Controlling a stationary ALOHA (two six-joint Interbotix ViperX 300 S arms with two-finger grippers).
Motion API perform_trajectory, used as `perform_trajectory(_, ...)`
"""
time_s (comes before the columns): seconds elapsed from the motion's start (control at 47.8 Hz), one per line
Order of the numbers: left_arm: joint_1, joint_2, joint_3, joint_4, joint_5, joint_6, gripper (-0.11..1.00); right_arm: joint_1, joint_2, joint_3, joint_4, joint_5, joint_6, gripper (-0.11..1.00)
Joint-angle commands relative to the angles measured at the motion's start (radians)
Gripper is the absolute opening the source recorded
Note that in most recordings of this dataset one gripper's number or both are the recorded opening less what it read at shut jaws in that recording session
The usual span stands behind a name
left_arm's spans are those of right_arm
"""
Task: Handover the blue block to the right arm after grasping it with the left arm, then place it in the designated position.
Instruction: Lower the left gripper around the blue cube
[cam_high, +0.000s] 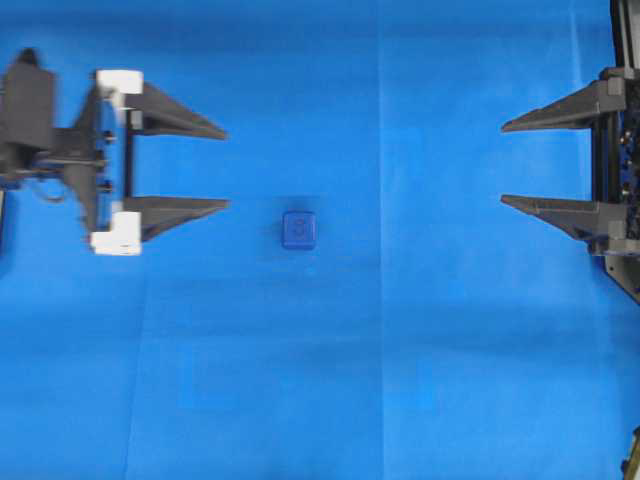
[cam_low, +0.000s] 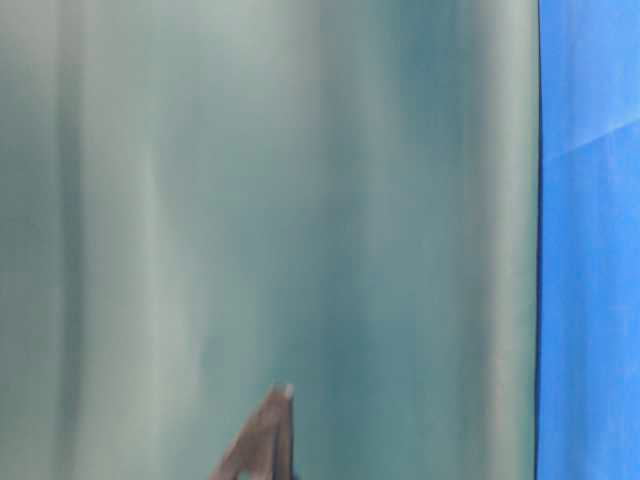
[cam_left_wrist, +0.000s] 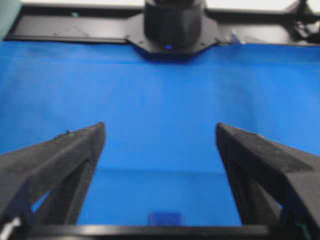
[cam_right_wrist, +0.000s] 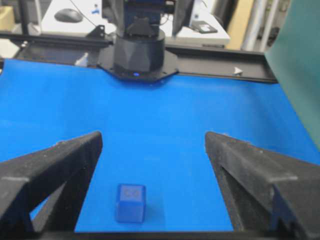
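Note:
The blue block (cam_high: 298, 230) rests on the bright blue cloth near the table's middle, its embossed face up. My left gripper (cam_high: 226, 168), with white brackets, hovers open to the block's left, fingertips a short way from it and slightly farther back. The block (cam_left_wrist: 165, 219) shows only as a sliver at the bottom of the left wrist view, between the spread left gripper (cam_left_wrist: 160, 131) fingers. My right gripper (cam_high: 503, 163) stands open at the right edge, far from the block. In the right wrist view the block (cam_right_wrist: 130, 202) sits low and left between the wide right gripper (cam_right_wrist: 152, 137) fingers.
The blue cloth (cam_high: 400, 380) covers the whole table. The opposite arm's black base (cam_right_wrist: 137, 55) stands at the far edge with a black rail. A teal-grey curtain (cam_low: 270, 220) fills most of the table-level view, where one dark fingertip (cam_low: 275, 420) pokes up.

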Motion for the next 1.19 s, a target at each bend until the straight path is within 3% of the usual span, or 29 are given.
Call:
perform_trajectory(0.0,0.003,0.072,-0.095,0.003,0.000,0.003,0.93,-0.003,0.006,-0.026,0.003,-0.009,0.000,0.96)
perform_trajectory(0.334,0.003,0.259,-0.302,0.003,0.014,0.018,0.93,-0.003,0.008,-0.028,0.002,-0.009,-0.002,0.96)
perform_trajectory(0.69,0.014,0.288,-0.350,0.003,0.140,0.006,0.93,-0.003,0.008,-0.028,0.002,-0.009,-0.002,0.96)
perform_trajectory(0.899,0.020,0.302,-0.417,0.003,0.387,0.015,0.93,-0.003,0.008,-0.029,0.000,-0.009,-0.002,0.96)
perform_trajectory(1.171,0.021,0.374,-0.583,0.003,0.775,0.015,0.93,-0.003,0.008,-0.029,0.000,-0.006,-0.002,0.96)
